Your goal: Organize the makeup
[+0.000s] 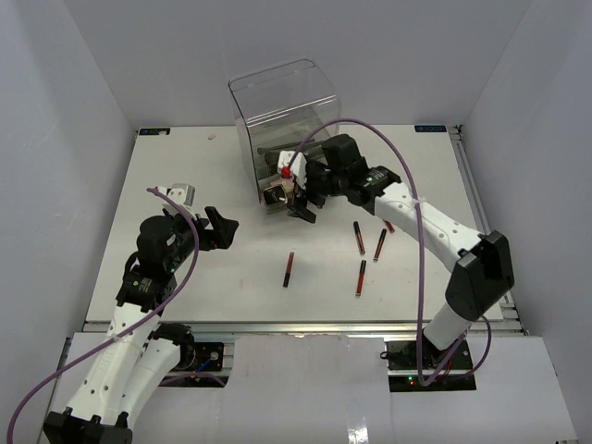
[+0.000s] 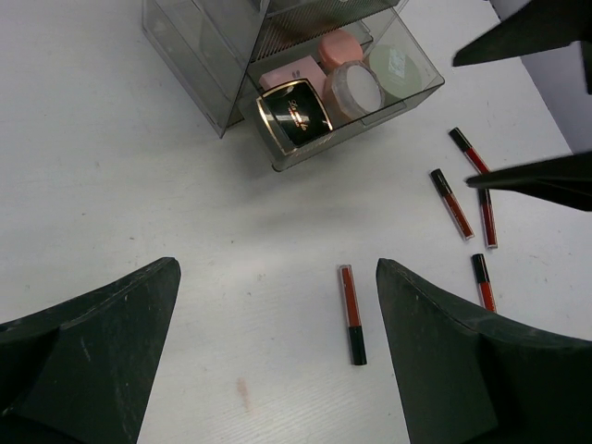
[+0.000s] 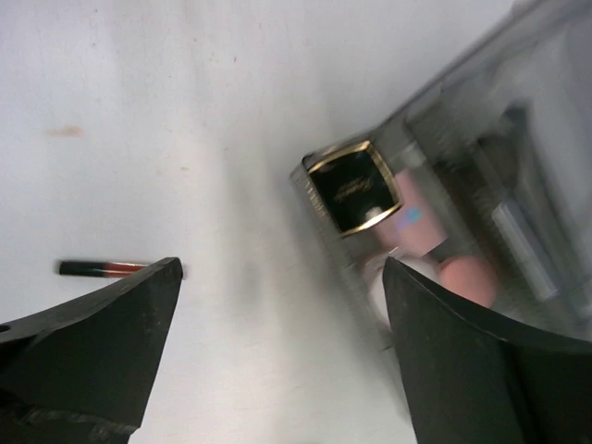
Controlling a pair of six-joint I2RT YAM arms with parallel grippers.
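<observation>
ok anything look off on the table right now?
Five slim tubes lie loose on the table at mixed angles, one apart from the other four, all outside the acrylic box. Its bottom drawer stands pulled open, black compact at the front corner. Nothing looks spilled or broken.

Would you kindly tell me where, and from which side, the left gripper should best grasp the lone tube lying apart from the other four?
Probably near its middle, where red barrel meets black cap, coming straight down from above. The lone tube lies flat on the table with bare surface along both long sides, so the open left gripper can close across its narrow width.
</observation>
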